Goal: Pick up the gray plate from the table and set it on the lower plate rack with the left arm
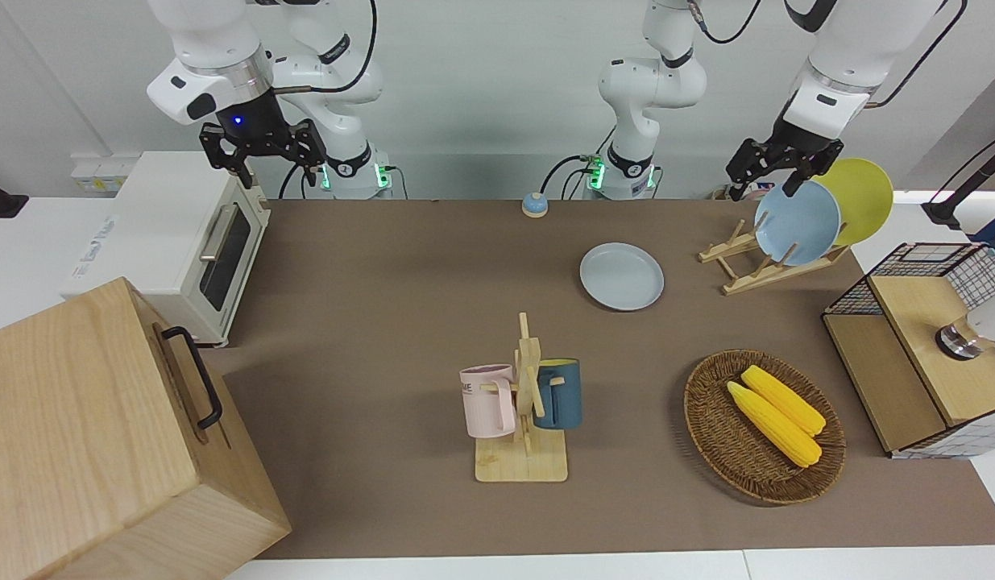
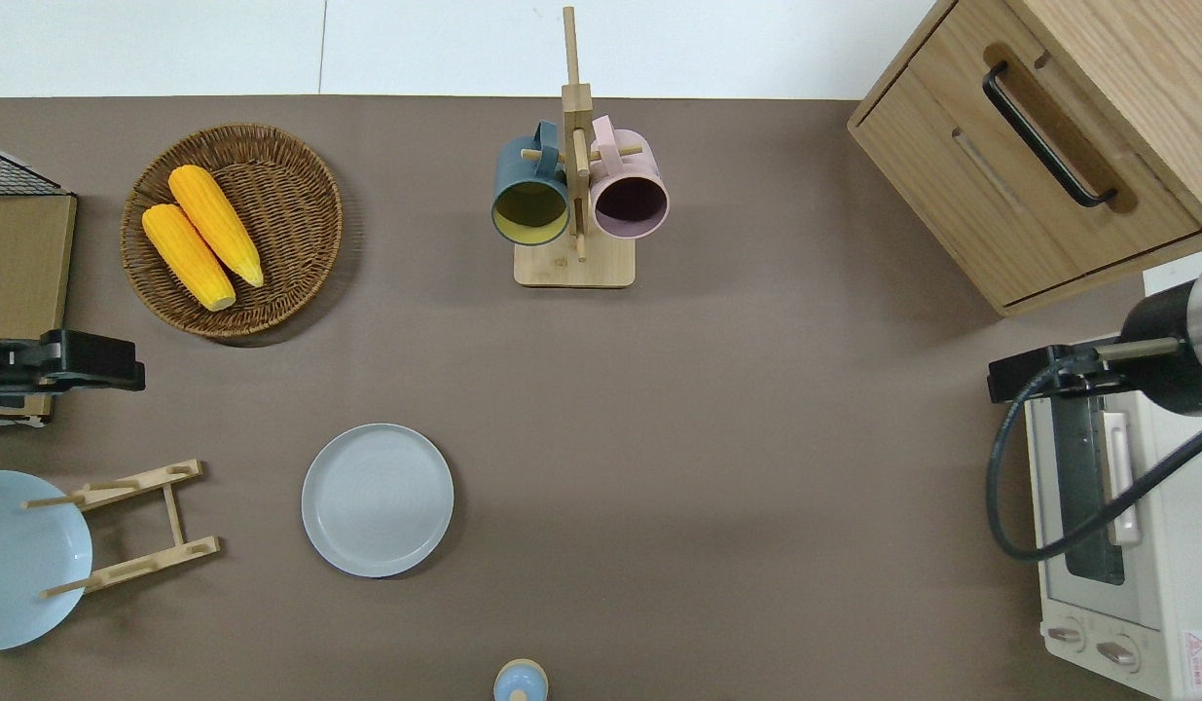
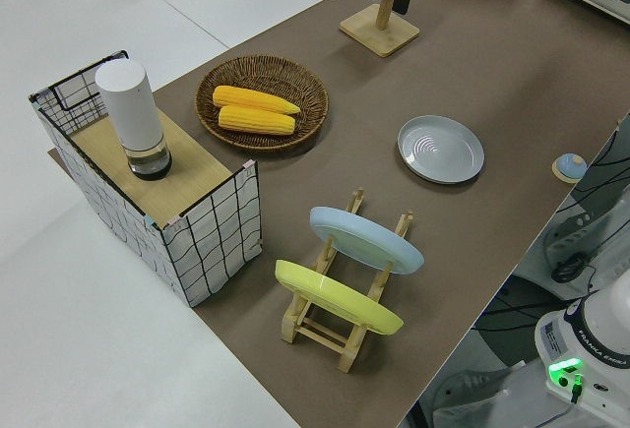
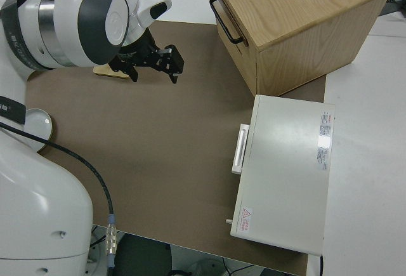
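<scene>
Overhead view: gray plate (image 2: 378, 499) lies flat on the surface (image 2: 717, 409).
Left gripper (image 1: 775, 169), fingers spread, holds nothing; the plate sits just beside the lower plate rack (image 2: 138, 528). Right arm is parked.

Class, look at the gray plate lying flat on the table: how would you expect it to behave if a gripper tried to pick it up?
The gray plate looks rigid, so it should probably keep its shape when lifted. It lies flat on the table with only a shallow rim, so a grip likely has to be at its edge. Its surface looks smooth, so it may slip or tilt when held at one side.
</scene>
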`<action>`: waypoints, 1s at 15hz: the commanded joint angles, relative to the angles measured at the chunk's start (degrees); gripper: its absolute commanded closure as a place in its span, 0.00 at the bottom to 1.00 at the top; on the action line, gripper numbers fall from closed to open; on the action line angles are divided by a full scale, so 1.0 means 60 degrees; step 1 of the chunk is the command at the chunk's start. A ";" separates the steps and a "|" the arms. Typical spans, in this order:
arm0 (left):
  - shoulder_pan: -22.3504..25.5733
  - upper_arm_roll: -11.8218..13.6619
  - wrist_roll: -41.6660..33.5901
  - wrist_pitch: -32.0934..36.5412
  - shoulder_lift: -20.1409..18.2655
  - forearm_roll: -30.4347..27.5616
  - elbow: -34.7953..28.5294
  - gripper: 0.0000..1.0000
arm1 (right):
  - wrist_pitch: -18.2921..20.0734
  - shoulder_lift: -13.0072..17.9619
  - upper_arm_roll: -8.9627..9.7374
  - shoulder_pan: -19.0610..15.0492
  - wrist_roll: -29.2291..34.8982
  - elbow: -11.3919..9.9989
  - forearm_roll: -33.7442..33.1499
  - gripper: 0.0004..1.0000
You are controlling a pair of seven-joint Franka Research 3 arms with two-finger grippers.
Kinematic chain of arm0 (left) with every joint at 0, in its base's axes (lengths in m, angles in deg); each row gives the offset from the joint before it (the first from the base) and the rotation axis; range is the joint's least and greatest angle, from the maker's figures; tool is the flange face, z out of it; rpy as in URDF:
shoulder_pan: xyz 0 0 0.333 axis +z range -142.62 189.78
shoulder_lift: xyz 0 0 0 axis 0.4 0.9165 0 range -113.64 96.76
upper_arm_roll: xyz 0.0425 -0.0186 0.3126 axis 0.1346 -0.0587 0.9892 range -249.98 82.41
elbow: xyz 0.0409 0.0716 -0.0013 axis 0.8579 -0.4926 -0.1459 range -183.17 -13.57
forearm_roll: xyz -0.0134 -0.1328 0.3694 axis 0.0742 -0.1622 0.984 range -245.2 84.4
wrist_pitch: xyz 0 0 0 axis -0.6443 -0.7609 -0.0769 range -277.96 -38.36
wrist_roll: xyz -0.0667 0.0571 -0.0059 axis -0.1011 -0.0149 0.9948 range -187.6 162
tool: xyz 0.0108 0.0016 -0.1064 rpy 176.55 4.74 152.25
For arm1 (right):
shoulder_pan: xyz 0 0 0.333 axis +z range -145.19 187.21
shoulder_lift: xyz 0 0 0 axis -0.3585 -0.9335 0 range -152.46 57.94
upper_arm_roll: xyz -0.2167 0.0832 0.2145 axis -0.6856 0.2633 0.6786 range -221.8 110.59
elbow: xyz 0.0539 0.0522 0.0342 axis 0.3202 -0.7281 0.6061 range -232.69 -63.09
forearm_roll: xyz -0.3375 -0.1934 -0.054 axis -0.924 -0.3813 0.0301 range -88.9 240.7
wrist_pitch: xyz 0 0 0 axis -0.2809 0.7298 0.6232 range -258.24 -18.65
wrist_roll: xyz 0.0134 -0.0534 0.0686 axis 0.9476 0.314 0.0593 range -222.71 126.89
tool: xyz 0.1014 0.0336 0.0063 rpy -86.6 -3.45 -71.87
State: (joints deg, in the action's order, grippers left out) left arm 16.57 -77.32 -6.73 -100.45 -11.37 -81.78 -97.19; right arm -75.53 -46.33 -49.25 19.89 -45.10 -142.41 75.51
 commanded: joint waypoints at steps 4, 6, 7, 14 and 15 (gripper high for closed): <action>-0.0018 0.0007 0.0072 0.0192 -0.0113 -0.0136 -0.0049 0.01 | 0.0146 0.0021 0.0171 -0.0238 0.0088 0.0069 0.0181 0.01; -0.0018 0.0007 0.0086 0.0192 -0.0112 -0.0210 -0.0049 0.01 | 0.0146 0.0021 0.0171 -0.0238 0.0088 0.0069 0.0181 0.01; -0.0018 0.0007 0.0086 0.0192 -0.0112 -0.0210 -0.0049 0.01 | 0.0146 0.0021 0.0171 -0.0238 0.0088 0.0069 0.0181 0.01; -0.0062 0.0022 0.0145 0.0192 -0.0156 -0.0181 -0.0210 0.01 | 0.0146 0.0021 0.0171 -0.0238 0.0088 0.0069 0.0181 0.01; -0.0062 0.0022 0.0131 0.0192 -0.0185 -0.0181 -0.0283 0.01 | 0.0146 0.0021 0.0171 -0.0238 0.0088 0.0069 0.0181 0.01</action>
State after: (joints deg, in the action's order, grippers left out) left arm 16.52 -77.44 -6.57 -99.87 -11.53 -82.49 -97.39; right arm -75.53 -46.33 -49.25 19.89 -45.10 -142.41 75.51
